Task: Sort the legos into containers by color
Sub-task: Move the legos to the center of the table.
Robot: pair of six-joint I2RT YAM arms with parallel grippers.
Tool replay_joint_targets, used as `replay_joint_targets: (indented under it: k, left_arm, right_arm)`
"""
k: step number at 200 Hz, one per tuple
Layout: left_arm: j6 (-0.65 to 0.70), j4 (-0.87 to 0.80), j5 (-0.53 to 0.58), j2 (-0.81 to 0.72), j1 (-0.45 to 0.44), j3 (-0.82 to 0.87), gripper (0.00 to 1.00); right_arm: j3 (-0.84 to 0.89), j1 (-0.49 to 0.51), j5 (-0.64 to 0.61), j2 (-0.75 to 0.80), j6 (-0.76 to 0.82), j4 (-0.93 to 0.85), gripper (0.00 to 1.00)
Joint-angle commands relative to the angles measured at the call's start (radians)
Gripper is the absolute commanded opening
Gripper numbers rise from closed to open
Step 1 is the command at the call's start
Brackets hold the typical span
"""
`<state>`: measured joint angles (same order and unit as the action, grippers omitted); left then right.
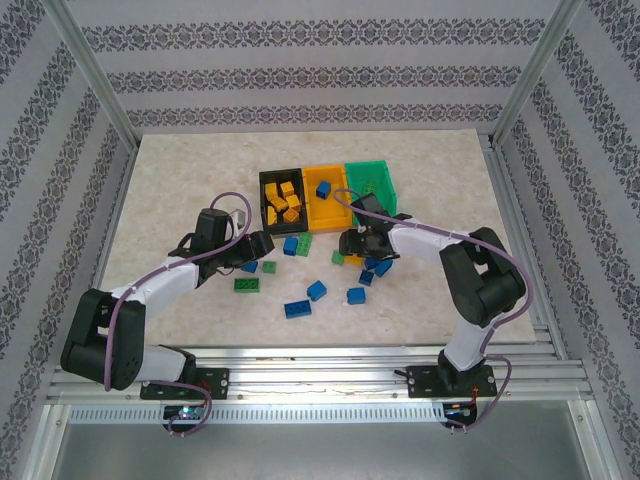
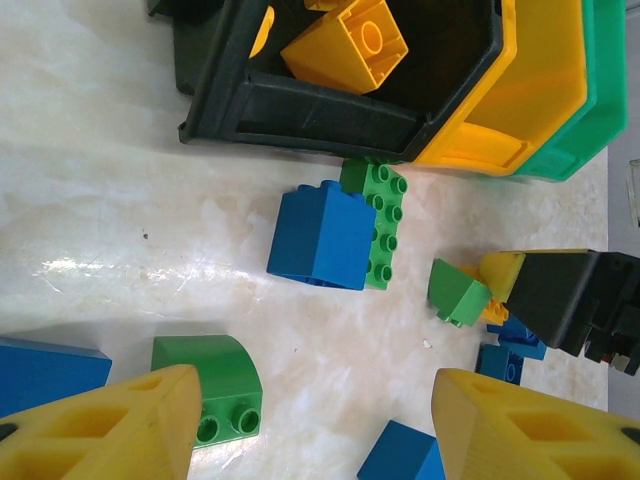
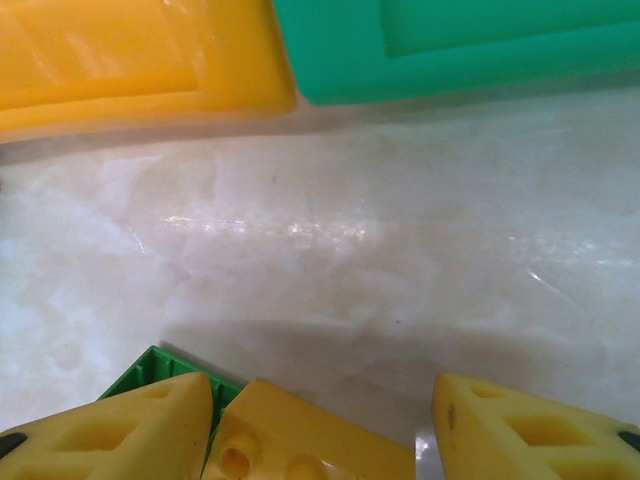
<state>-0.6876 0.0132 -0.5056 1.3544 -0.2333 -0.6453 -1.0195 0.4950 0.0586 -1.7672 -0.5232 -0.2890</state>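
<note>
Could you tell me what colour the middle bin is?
The middle bin is orange; top external view.

Cream marbled tabletop (image 3: 350, 250), yellow-orange brick (image 3: 300, 445) between the right gripper's (image 3: 325, 430) yellow fingers (image 3: 130, 430), green brick (image 3: 160, 370) at its left finger, orange bin (image 3: 130, 60) and green bin (image 3: 460, 45) ahead, blue brick (image 2: 320, 240) ahead of the left gripper (image 2: 320, 420)

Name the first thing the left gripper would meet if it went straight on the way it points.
Probably the blue brick just ahead of the left gripper, before the black bin; depth is unclear.
</note>
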Motion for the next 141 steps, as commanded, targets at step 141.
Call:
replay_joint_targets:
  k: [141]
  left_arm:
    - [-0.007, 0.044, -0.017, -0.009, 0.012, 0.012, 0.62]
  right_arm:
    - [-0.128, 0.008, -0.001, -0.08, 0.529, -0.307, 0.62]
